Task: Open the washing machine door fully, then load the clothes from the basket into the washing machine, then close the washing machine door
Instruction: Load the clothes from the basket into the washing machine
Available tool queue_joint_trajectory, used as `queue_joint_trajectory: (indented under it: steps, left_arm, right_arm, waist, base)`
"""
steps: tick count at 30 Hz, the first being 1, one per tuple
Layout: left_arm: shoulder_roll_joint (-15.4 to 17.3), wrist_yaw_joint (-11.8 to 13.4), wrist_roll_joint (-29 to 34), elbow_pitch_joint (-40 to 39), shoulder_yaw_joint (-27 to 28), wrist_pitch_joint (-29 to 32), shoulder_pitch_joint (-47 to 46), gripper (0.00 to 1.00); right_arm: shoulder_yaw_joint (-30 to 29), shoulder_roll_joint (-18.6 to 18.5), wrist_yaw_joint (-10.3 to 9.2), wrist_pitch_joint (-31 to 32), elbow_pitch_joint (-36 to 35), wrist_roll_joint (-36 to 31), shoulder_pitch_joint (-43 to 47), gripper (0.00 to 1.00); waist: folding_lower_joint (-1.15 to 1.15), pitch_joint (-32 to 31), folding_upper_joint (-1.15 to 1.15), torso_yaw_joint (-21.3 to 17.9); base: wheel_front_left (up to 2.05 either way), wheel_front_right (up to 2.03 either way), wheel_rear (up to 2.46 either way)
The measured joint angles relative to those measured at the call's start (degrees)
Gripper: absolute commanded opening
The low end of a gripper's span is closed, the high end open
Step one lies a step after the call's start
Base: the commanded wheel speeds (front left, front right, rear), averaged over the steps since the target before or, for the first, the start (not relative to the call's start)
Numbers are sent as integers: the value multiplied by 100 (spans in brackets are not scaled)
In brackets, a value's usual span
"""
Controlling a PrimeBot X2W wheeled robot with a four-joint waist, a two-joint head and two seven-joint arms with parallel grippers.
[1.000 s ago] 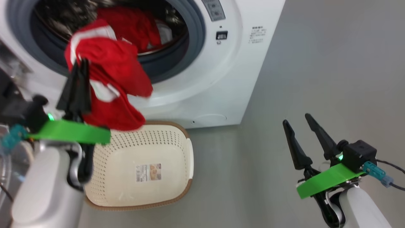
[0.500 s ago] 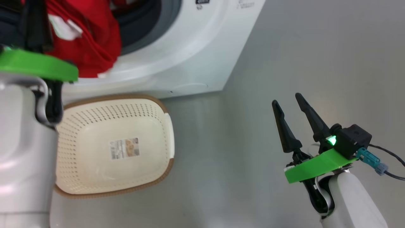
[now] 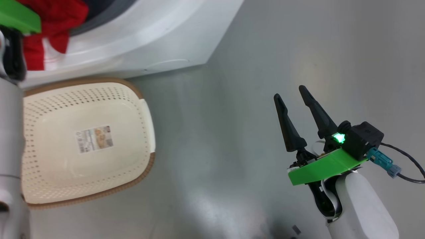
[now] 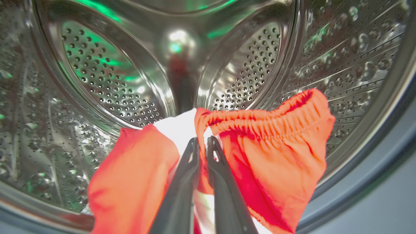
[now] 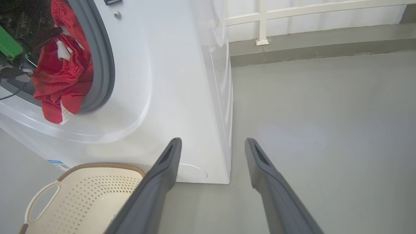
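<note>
Left gripper [image 4: 201, 140] is inside the steel drum [image 4: 107, 81]. Its 2 fingers are pinched nearly together on the clothes [image 4: 279, 152], red fabric with a white patch and an elastic waistband at the tips. In the right wrist view the garment drapes over the grey gasket [image 5: 105, 65] of the washing machine [image 5: 182, 81]. Right gripper [image 3: 289, 91] hovers over the floor [image 3: 232, 99], fingers spread wide, holding nothing. The basket [image 3: 141, 109] sits just in front of the machine, bottom label [image 3: 94, 138] showing.
</note>
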Motion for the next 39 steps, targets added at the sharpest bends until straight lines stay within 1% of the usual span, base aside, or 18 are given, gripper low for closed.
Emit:
queue_joint_trajectory:
  steps: [4, 8, 10, 15, 18, 19, 20, 21, 24, 28, 34, 39]
  left_arm:
    - [58, -7, 129, 289, 5, 0, -401, 0]
    - [175, -7, 302, 265, 3, 0, -687, 0]
    - [221, 0, 387, 25, 93, 0, -778, 0]
    - [230, 69, 639, -1127, 602, -7, -902, 0]
    - [201, 69, 695, -1319, 767, -9, -901, 0]
    - [162, 69, 788, -1080, 794, -12, -899, 0]
    - [137, 69, 844, -815, 766, -18, -890, 88]
    - [118, 68, 890, -537, 711, -18, -870, 100]
    - [63, 63, 917, 266, 552, 138, -867, 100]
    - [59, 49, 944, 838, 409, 171, -1009, 100]
    - [42, -1, 923, 1349, 310, 96, -1196, 100]
    - [-40, -9, 842, 1503, 256, 41, -1189, 100]
  right_arm:
    - [37, 12, 0, 0, -24, 0, -50, 100]
    - [87, 41, 0, 0, -48, 0, -116, 100]
    - [110, 49, 0, 0, -60, 5, -116, 100]
    - [130, 54, 0, 0, -146, 66, -118, 100]
    - [127, 55, 0, 0, -172, 68, -118, 100]
    - [125, 56, 0, 0, -174, 71, -118, 100]
    - [125, 57, 0, 0, -172, 80, -118, 100]
    - [127, 57, 0, 0, -168, 97, -118, 100]
    - [155, 57, 0, 0, -162, 104, -119, 100]
    - [167, 58, 0, 0, -155, 104, -136, 100]
    - [174, 58, 0, 0, -103, 104, -225, 100]
    - [177, 58, 0, 0, -59, 103, -226, 100]
  waist:
    - [0, 192, 0, -156]
    - [0, 343, 0, -307]
    - [0, 405, 0, -380]
    - [0, 562, 0, -508]
    - [0, 618, 0, -535]
    - [0, 647, 0, -540]
    - [0, 648, 0, -531]
    - [0, 645, 0, -516]
    - [0, 622, 0, -455]
    - [0, 604, 0, -381]
    - [0, 513, 0, -305]
    - [0, 372, 0, -250]
  base:
    - [0, 0, 0]
    - [0, 0, 0]
    - [0, 0, 0]
    - [0, 0, 0]
    - [0, 0, 0]
    - [0, 0, 0]
    - [0, 0, 0]
    - [0, 0, 0]
    - [0, 0, 0]
    - [0, 0, 0]
    - [0, 0, 0]
    - [0, 0, 0]
